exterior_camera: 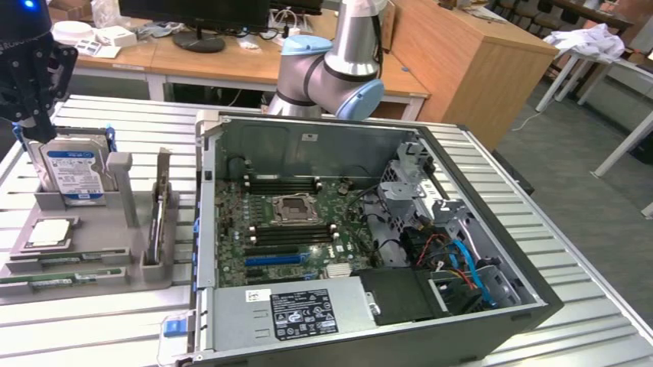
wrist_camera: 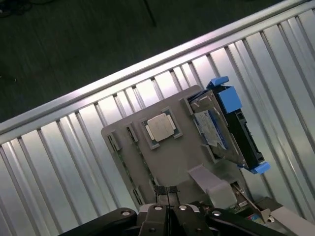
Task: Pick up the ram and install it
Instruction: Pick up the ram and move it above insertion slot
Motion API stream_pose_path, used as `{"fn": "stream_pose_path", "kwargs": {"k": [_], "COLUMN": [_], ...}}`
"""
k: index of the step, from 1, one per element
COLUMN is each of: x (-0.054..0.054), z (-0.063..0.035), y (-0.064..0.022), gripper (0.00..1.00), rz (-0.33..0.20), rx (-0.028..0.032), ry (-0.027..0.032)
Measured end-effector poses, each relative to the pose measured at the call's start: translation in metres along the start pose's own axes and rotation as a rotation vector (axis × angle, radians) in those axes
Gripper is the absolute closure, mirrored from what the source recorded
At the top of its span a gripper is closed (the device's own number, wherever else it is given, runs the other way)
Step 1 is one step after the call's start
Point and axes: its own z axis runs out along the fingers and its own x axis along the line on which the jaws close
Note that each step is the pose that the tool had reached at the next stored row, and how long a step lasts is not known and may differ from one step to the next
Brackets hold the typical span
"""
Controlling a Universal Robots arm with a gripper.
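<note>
- Lab room with wooden desks and a monitor at the back; up front, a ribbed silver metal counter [exterior_camera: 122, 321] carries everything.
- Open dark-grey desktop computer case [exterior_camera: 531, 306] lies on its side mid-counter, with the green motherboard [exterior_camera: 296, 229] exposed, an empty metal CPU socket [exterior_camera: 296, 206] and black memory slots above and below it.
- Silver-grey power supply with a black label [exterior_camera: 301, 310] sits at the near edge of the case; blue and orange cables [exterior_camera: 464, 264] run at the exterior view's right.
- Grey-and-blue robot arm joint [exterior_camera: 332, 73] stands behind the case.
- Grey plastic parts holder [exterior_camera: 118, 264] sits on the counter at the exterior view's left, beside the case.
- Silver hard drive with a blue-and-white label [exterior_camera: 73, 172] stands upright at the back of the holder; in the wrist view it has blue plastic brackets.
- Square silver CPU chip [exterior_camera: 51, 232] lies flat in a recess of the holder, in front of the drive.
- The ram, a long narrow green circuit-board stick with a pale label [exterior_camera: 56, 281], lies along the holder's near edge, not touched by anything.
- Black gripper [exterior_camera: 43, 131] hangs above the holder, to the side of the hard drive, well apart from the ram.
- In the wrist view the gripper fingers [wrist_camera: 162, 196] are pressed together with nothing between them.
</note>
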Motion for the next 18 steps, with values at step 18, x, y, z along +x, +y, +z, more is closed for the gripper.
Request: {"fn": "stream_pose_path", "kwargs": {"k": [18], "x": [0.0000], "z": [0.0006], "y": [0.0000], "gripper": [0.89], "rz": [-0.163], "rx": [-0.0038], "ry": [0.0073]}}
